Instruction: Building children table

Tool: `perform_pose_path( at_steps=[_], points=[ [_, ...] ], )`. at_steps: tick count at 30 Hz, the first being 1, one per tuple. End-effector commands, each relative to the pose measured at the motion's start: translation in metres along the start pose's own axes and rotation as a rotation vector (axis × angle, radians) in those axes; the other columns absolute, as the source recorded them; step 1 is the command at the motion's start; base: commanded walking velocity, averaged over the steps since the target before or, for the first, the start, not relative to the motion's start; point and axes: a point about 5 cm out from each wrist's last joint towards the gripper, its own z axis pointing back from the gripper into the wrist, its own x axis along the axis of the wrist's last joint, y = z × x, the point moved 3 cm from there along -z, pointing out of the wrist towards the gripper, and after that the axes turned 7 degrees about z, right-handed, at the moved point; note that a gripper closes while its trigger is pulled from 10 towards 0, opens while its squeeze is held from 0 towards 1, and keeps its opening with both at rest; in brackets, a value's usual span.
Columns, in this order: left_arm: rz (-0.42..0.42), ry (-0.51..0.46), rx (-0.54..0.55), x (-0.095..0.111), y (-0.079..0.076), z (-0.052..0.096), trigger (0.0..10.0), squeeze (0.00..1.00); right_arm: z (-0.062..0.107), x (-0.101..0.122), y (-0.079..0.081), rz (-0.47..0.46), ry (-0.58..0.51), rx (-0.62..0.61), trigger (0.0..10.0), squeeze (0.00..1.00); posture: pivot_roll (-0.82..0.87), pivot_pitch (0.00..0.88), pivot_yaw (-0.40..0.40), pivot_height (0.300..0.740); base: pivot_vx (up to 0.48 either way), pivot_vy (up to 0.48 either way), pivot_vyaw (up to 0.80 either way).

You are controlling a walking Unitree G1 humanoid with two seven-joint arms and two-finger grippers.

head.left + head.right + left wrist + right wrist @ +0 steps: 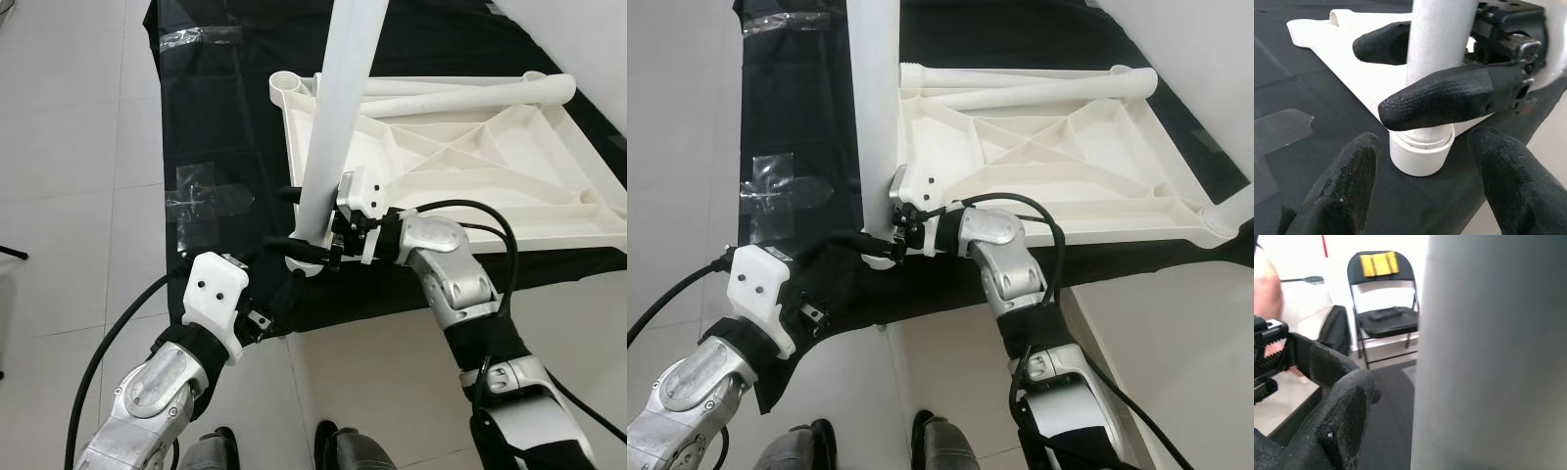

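Note:
The white plastic table top (490,166) lies upside down on a black cloth. A white table leg (338,108) stands upright in the corner socket (1420,156) nearest me. My right gripper (300,221) is open around this leg just above the socket, one black finger (1444,100) in front and one behind. My left gripper (1422,147) is open low on the cloth, its two fingertips either side of the socket and clear of it. Another white leg (460,93) lies loose across the far side of the top.
The black cloth (211,108) covers a table above white floor tiles, with clear tape patches (206,191) to the left. An unfilled socket (291,88) sits at the far left corner. In the right wrist view a black folding chair (1383,308) stands by a wall.

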Motion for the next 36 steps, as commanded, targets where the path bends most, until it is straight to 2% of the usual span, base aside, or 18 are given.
perform_pose_path(
  at_steps=[1, 5, 6, 9, 15, 17, 19, 20, 22, 23, 24, 25, 27, 28, 29, 31, 33, 36],
  points=[
    [0.002, 0.021, -0.002, -0.005, -0.001, 0.001, 10.0, 0.00, -0.005, 0.000, 0.001, -0.029, -0.017, 0.060, 10.0, 0.00, 0.11, 0.261, -0.108, 0.740, 0.000, 0.000, 0.00],
    [0.000, 0.020, -0.002, -0.005, -0.001, 0.001, 10.0, 0.00, -0.005, 0.002, -0.006, -0.043, -0.014, 0.119, 10.0, 0.00, 0.12, 0.262, -0.107, 0.740, 0.000, 0.000, 0.00],
    [0.000, 0.020, -0.001, -0.005, -0.001, 0.002, 10.0, 0.00, -0.004, 0.003, -0.007, -0.048, -0.016, 0.127, 0.0, 0.00, 0.12, 0.263, -0.106, 0.740, 0.000, 0.000, 0.00],
    [0.000, 0.024, 0.000, -0.005, -0.001, 0.003, 10.0, 0.00, -0.002, 0.005, -0.014, -0.059, -0.033, 0.146, 0.0, 0.00, 0.12, 0.266, -0.106, 0.740, 0.000, 0.000, 0.00],
    [0.001, 0.027, -0.003, -0.006, -0.002, 0.003, 10.0, 0.00, 0.001, 0.003, -0.017, -0.046, -0.030, 0.130, 0.0, 0.00, 0.11, 0.268, -0.102, 0.740, 0.000, 0.000, 0.00],
    [0.003, 0.028, -0.005, -0.006, -0.002, 0.003, 10.0, 0.00, 0.004, -0.003, -0.022, -0.011, -0.010, 0.003, 0.0, 0.00, 0.11, 0.265, -0.105, 0.740, 0.000, 0.000, 0.00],
    [0.004, 0.029, -0.005, -0.007, -0.003, 0.003, 10.0, 0.00, 0.006, -0.013, -0.020, 0.013, 0.031, -0.143, 0.0, 0.00, 0.10, 0.260, -0.116, 0.740, 0.000, 0.000, 0.00],
    [0.005, 0.029, -0.005, -0.007, -0.003, 0.003, 10.0, 0.00, 0.006, -0.020, -0.020, -0.012, 0.061, -0.224, 0.0, 0.00, 0.10, 0.259, -0.120, 0.740, 0.000, 0.000, 0.00],
    [0.005, 0.029, -0.005, -0.007, -0.003, 0.003, 10.0, 0.00, 0.006, -0.020, -0.020, -0.012, 0.061, -0.224, 0.0, 0.00, 0.10, 0.259, -0.120, 0.740, 0.000, 0.000, 0.00],
    [0.004, 0.030, -0.005, -0.008, -0.003, 0.004, 10.0, 0.00, 0.010, -0.033, -0.022, -0.017, 0.127, -0.432, 0.0, 0.00, 0.11, 0.256, -0.124, 0.740, 0.000, 0.000, 0.00],
    [0.004, 0.030, -0.005, -0.008, -0.003, 0.004, 10.0, 0.00, 0.010, -0.033, -0.022, -0.017, 0.127, -0.432, 0.0, 0.00, 0.11, 0.256, -0.124, 0.740, 0.000, 0.000, 0.00],
    [0.003, 0.029, -0.006, -0.008, -0.003, 0.003, 10.0, 0.00, 0.020, -0.048, -0.019, -0.031, 0.214, -0.666, 0.0, 0.00, 0.11, 0.253, -0.123, 0.740, 0.000, 0.000, 0.00],
    [0.002, 0.027, -0.004, -0.007, -0.002, 0.003, 10.0, 0.00, 0.022, -0.062, 0.016, -0.083, 0.253, -0.766, 0.0, 0.00, 0.10, 0.245, -0.111, 0.740, 0.000, 0.000, 0.00],
    [0.002, 0.027, -0.004, -0.007, -0.002, 0.003, 10.0, 0.00, 0.022, -0.062, 0.016, -0.083, 0.253, -0.766, 0.0, 0.00, 0.10, 0.245, -0.111, 0.740, 0.000, 0.000, 0.00],
    [0.002, 0.027, -0.004, -0.008, -0.002, 0.003, 10.0, 0.00, 0.019, -0.063, 0.025, -0.101, 0.247, -0.748, 0.0, 0.00, 0.10, 0.245, -0.111, 0.740, 0.000, 0.000, 0.00],
    [0.004, 0.029, -0.009, -0.008, -0.003, 0.002, 10.0, 0.00, 0.018, -0.063, 0.026, -0.088, 0.244, -0.729, 0.0, 0.00, 0.10, 0.238, -0.110, 0.740, 0.000, 0.000, 0.00],
    [0.008, 0.031, -0.022, -0.010, -0.006, 0.001, 10.0, 0.00, 0.013, -0.058, 0.019, -0.020, 0.237, -0.687, 0.0, 0.00, 0.10, 0.238, -0.115, 0.740, 0.000, 0.000, 0.00],
    [0.008, 0.031, -0.023, -0.010, -0.007, 0.001, 10.0, 0.00, 0.010, -0.057, 0.017, -0.018, 0.227, -0.671, 0.0, 0.00, 0.10, 0.241, -0.116, 0.740, 0.000, 0.000, 0.00]
  ],
)
